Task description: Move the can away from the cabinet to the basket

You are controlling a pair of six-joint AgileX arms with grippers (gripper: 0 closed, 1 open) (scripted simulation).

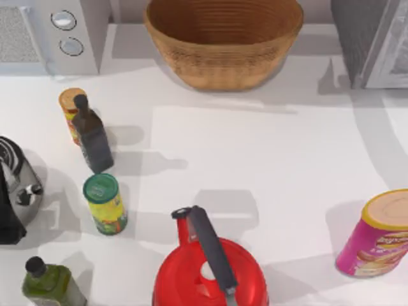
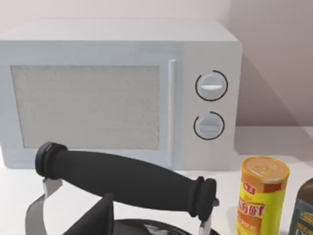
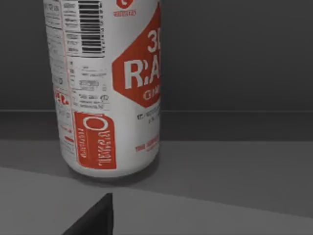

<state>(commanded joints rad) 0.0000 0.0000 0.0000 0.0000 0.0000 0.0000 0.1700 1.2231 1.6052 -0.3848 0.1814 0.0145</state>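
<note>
The can stands upright on a grey floor w/ a dark wall behind it, seen close in the right wrist view; red marks, grey print and a barcode on its side. A dark tip of the right tool shows just in front of the can, not touching; can't tell if that tool is open or closed.

Top view: the cabinet sits at the far right corner of the tabletop, the basket at far centre, well apart from the cabinet.

Far left: pale microwave w/ two knobs. Nearer: yellow canister w/ orange lid, dark bottle close beside it, green-lidded canister, red kettle at near centre, pink tube near right, green bottle near left.

A dark bit of the left tool shows by a black handle; state can't tell.
</note>
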